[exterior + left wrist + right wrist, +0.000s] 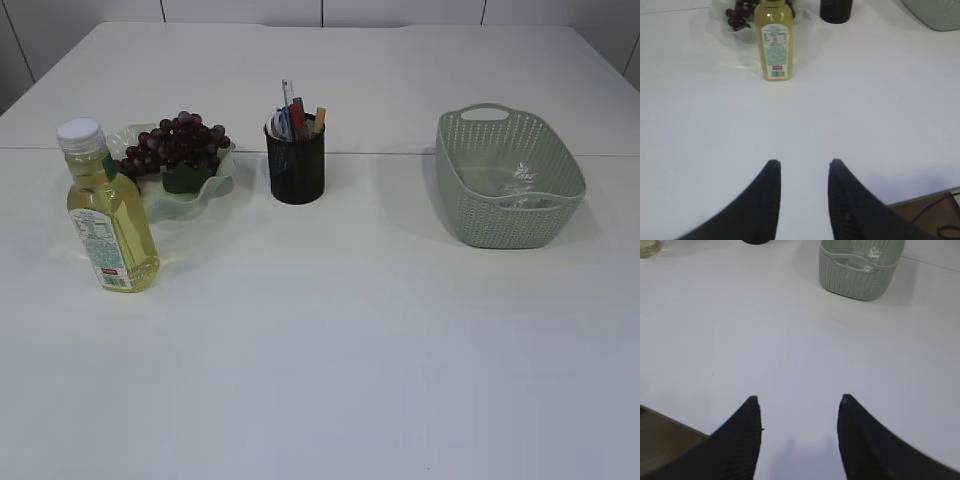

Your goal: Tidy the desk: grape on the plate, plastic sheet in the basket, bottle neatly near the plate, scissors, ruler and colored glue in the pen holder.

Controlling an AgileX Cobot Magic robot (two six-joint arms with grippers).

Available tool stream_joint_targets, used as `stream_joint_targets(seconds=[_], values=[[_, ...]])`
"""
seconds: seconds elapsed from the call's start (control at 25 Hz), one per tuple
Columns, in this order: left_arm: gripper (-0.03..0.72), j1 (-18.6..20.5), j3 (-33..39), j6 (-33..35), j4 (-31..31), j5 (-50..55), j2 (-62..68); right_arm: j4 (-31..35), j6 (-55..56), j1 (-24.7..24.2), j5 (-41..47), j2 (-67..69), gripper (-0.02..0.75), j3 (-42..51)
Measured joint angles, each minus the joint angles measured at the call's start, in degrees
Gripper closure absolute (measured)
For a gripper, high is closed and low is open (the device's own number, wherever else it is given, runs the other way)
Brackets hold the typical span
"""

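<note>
A dark grape bunch (177, 141) lies on the pale green wavy plate (215, 185). Just left and in front of the plate stands the bottle (108, 210) of yellow liquid, upright, white cap on. The black mesh pen holder (295, 162) holds the scissors (281, 124), the ruler (287, 94) and the colored glue (319, 120). A crumpled clear plastic sheet (519, 184) lies inside the green basket (505, 225). Neither arm shows in the exterior view. My left gripper (802, 163) is open over bare table, well short of the bottle (774, 40). My right gripper (798, 399) is open and empty, the basket (860, 271) far ahead.
The white table runs wide around everything; a seam crosses it behind the plate. Its near edge shows at the lower right of the left wrist view and the lower left of the right wrist view. A cable (947, 231) hangs below the table edge.
</note>
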Motion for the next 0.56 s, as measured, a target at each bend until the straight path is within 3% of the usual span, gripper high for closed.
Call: stream_joint_targets(seconds=[0.12, 0.56], values=[[0.449, 3.5, 0.0, 0.0, 0.0, 0.0, 0.0, 0.0, 0.0, 0.0, 0.0, 0.0, 0.340, 0.0], [0.449, 3.7, 0.0, 0.0, 0.0, 0.0, 0.0, 0.0, 0.0, 0.0, 0.0, 0.0, 0.339, 0.0]])
